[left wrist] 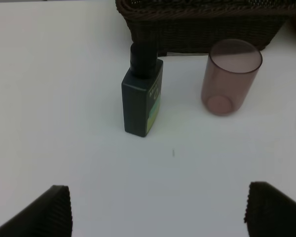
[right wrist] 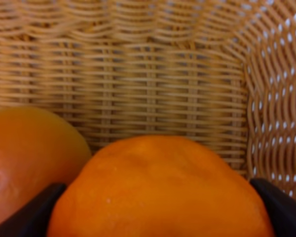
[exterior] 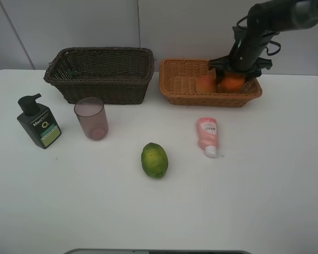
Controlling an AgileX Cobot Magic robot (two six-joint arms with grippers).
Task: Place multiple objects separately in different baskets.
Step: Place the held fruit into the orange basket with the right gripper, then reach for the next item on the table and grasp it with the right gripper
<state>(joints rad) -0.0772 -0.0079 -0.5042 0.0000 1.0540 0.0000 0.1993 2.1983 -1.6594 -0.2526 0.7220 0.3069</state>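
Holding the orange (right wrist: 158,182) between half-spread fingers, the right claw (right wrist: 153,217) is reaching into the tan basket (exterior: 212,99), with the peach (exterior: 205,83) lying just beside the orange. The left claw (left wrist: 158,212) is hovering wide apart, gripping nothing, over the table (exterior: 254,185) near the pump bottle (left wrist: 142,101) and cup (left wrist: 229,76), both standing before the dark basket (exterior: 98,87). The lime (exterior: 155,160) and pink tube (exterior: 208,135) are lying apart on the table.

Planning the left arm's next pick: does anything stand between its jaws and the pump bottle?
Nothing visible does. Only bare table lies between the left gripper and the pump bottle; the cup stands apart, beside it.
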